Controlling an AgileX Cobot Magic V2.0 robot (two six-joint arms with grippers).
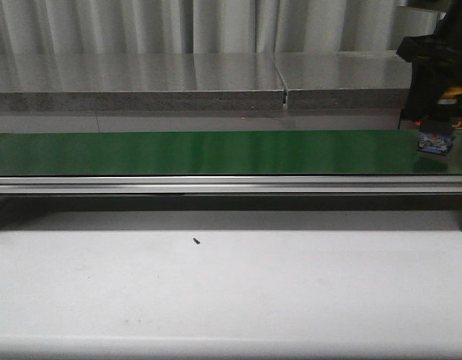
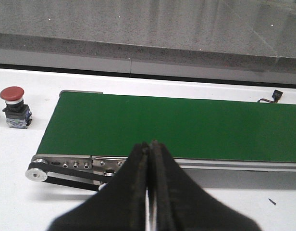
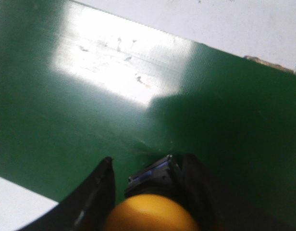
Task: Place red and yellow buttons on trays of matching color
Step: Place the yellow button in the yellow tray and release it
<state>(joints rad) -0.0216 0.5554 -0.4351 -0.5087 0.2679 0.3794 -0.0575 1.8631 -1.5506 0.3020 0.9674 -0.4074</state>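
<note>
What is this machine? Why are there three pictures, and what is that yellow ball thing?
It is a robot with two arms, and each arm ends in a gripper, a kind of pinching hand. The big picture looks forward from the robot over a white table with a long green belt across it. The other two pictures come from little cameras on the robot's wrists. The left gripper is pinched shut with nothing in it, held back short of the belt. Beside the belt's end stands a red button on the table. The yellow ball is the cap of a yellow button. The right gripper has it between its fingers, over the belt. Part of a red tray shows behind the right gripper.
</note>
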